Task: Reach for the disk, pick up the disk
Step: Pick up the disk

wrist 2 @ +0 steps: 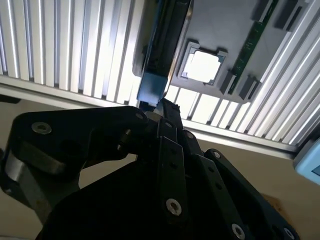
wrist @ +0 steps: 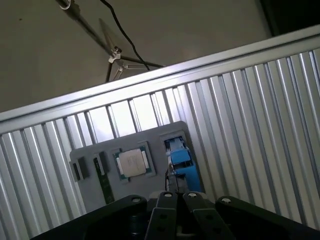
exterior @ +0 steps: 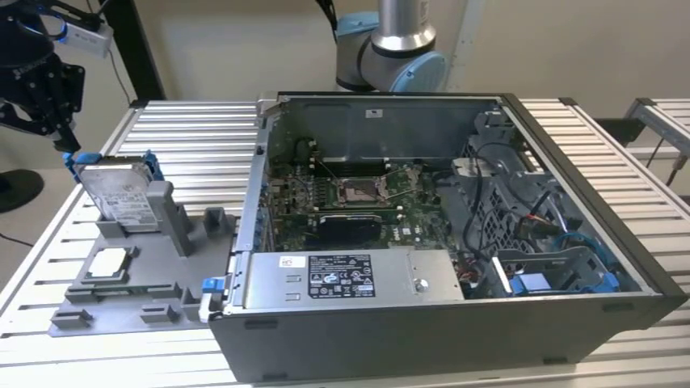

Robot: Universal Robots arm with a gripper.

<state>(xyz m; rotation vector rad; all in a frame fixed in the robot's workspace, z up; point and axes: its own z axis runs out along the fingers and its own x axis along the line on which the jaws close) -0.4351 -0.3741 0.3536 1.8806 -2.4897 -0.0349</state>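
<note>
Claw (exterior: 65, 141) state: cannot tell; its own linkage masks it. Disk (exterior: 116, 194), silver-grey, white-labelled, blue-railed, stands upright in the grey fixture (exterior: 151, 293), just below the claw.

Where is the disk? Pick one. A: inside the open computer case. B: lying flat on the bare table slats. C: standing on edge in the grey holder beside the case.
C: the disk stands on edge in the grey holder, outside the computer case.
</note>
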